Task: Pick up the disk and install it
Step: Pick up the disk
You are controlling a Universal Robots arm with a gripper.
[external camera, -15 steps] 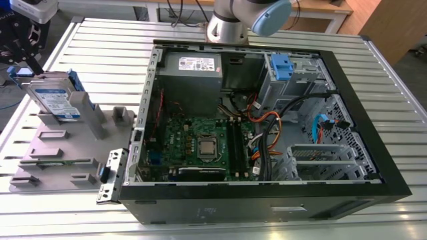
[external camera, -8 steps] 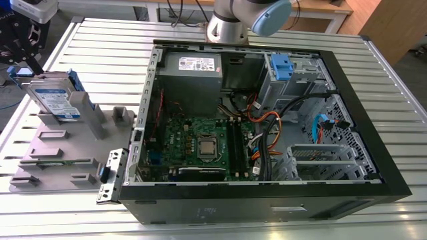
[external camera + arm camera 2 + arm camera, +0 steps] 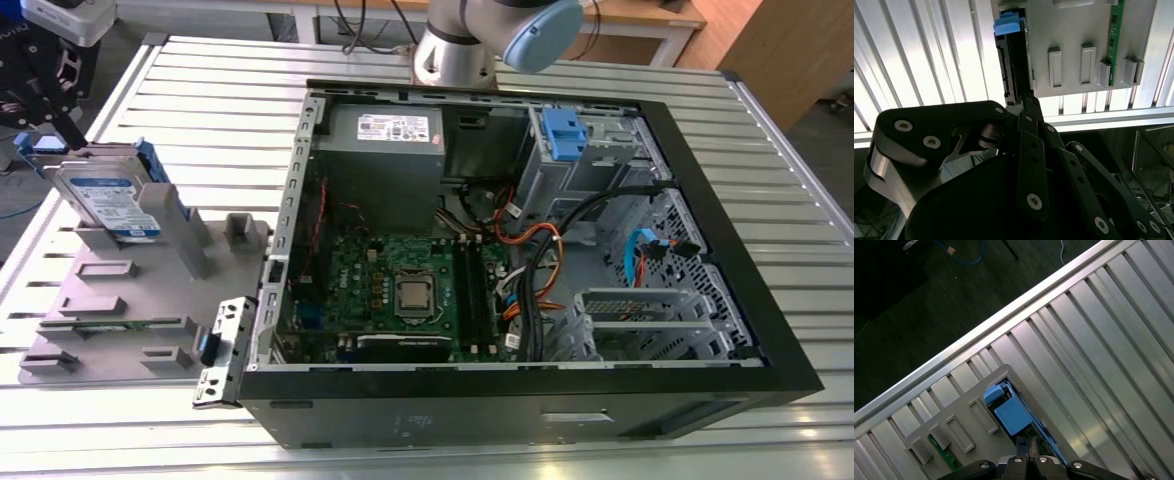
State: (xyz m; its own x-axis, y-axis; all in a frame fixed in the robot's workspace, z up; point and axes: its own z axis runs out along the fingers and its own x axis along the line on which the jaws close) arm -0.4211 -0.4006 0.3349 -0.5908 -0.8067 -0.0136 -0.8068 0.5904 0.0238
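Observation:
The disk (image 3: 114, 200), a silver drive with a white-and-blue label and a blue carrier frame, stands on edge in a grey holder (image 3: 120, 300) at the exterior view's left. My gripper (image 3: 63, 140) hangs over its far upper corner. In both wrist views the black fingers come together at the disk's top edge, right beside the blue carrier tab. The second wrist view has the gripper (image 3: 1026, 97) on the edge-on disk (image 3: 1010, 65). The first wrist view has the gripper (image 3: 1024, 445) just past the disk's blue tab (image 3: 1011, 415). The disk still sits in the holder.
An open black computer case (image 3: 534, 410) lies in the middle of the slatted metal table (image 3: 801, 120). Inside are a grey power-supply box (image 3: 387, 140), a motherboard (image 3: 387, 290), cables and a blue bracket (image 3: 563, 135) in the drive bay. The arm's base (image 3: 461, 45) stands behind the case.

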